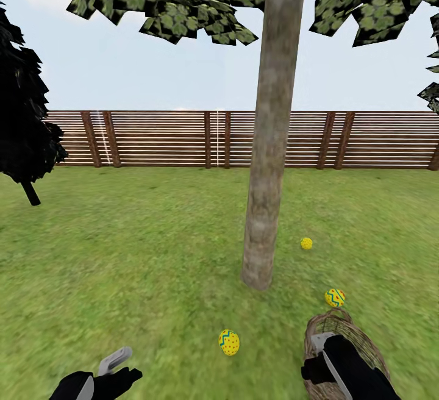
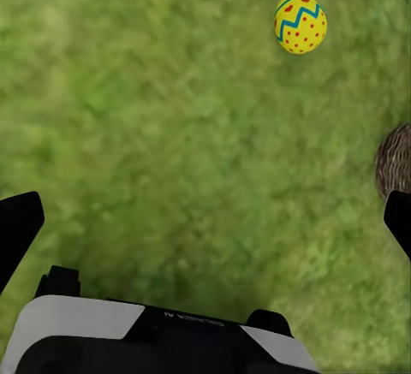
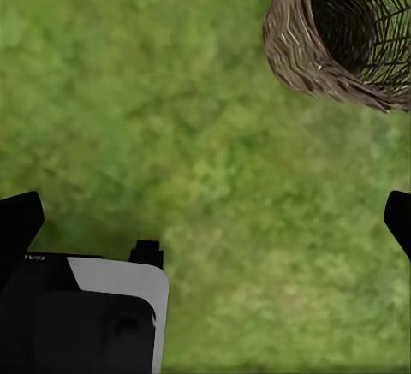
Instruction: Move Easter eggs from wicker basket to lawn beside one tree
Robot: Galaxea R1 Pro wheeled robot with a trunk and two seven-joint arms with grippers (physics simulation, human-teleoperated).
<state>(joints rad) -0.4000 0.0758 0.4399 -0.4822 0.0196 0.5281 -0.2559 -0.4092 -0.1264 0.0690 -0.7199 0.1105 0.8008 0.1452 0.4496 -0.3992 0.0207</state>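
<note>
Nearest, at the bottom of the head view, the left gripper (image 1: pixel 116 366) hangs low over the lawn (image 1: pixel 140 266); in its wrist view the dark fingertips (image 2: pixel 19 228) stand far apart at the frame edges with nothing between them, so the claw is wide and empty. The right gripper (image 1: pixel 326 357) sits in front of the wicker basket (image 1: pixel 360 342), and its wrist view likewise shows the fingertips (image 3: pixel 19 224) spread wide over bare grass, holding nothing. That view looks into the basket's (image 3: pixel 342 36) dark mouth (no egg can be seen in the part visible).

Between the two grippers, one Easter egg (image 1: pixel 229 342) lies on the grass; the left wrist camera sees it (image 2: pixel 300 23) too. A second egg (image 1: pixel 335 297) rests just beyond the basket rim. Farther on, the tree (image 1: pixel 268 174) rises from the grass, with the third egg (image 1: pixel 306 243) near its base, to the right. Behind everything runs the slatted wooden fence (image 1: pixel 183 138), with a black tree (image 1: pixel 24 125) at far left.
</note>
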